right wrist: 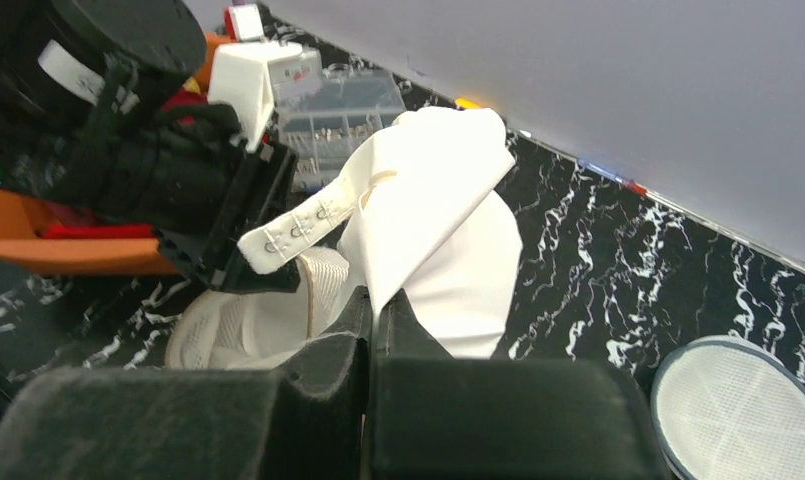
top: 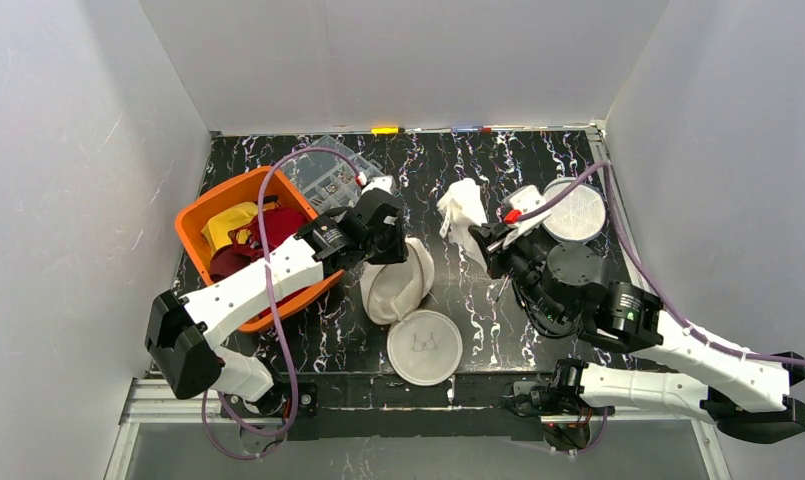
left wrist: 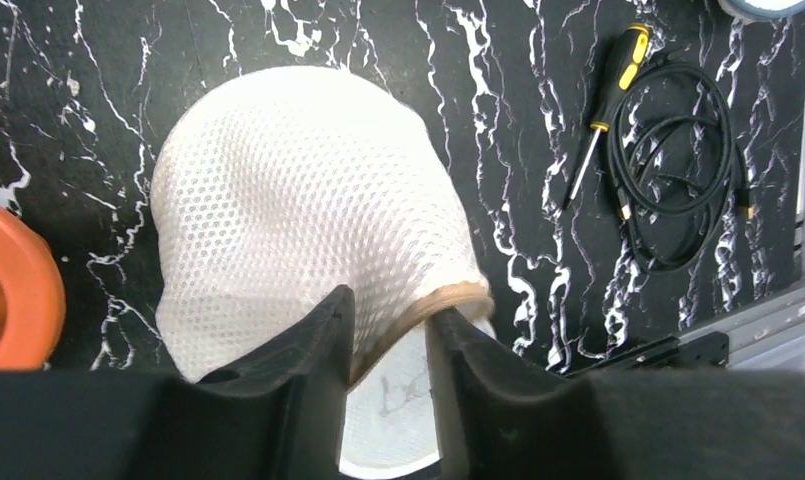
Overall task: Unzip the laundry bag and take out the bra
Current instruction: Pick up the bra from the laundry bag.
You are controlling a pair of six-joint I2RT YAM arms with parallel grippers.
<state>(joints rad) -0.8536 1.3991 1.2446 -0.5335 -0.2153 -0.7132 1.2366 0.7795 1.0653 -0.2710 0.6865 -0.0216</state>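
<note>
Right pincer [right wrist: 374,308] clamping bra [right wrist: 438,220], seemingly hanging upright, left pincer [left wrist: 390,322] open by laundry bag [left wrist: 298,200] rim

No words, brands or numbers were legible anywhere. The only sign was a small line-drawn bra pictogram [top: 425,343] on the round white end panel of the laundry bag [top: 393,290], near centre of the table. The left wrist view caught the same mark, faint and partly hidden by the fingers.
</note>
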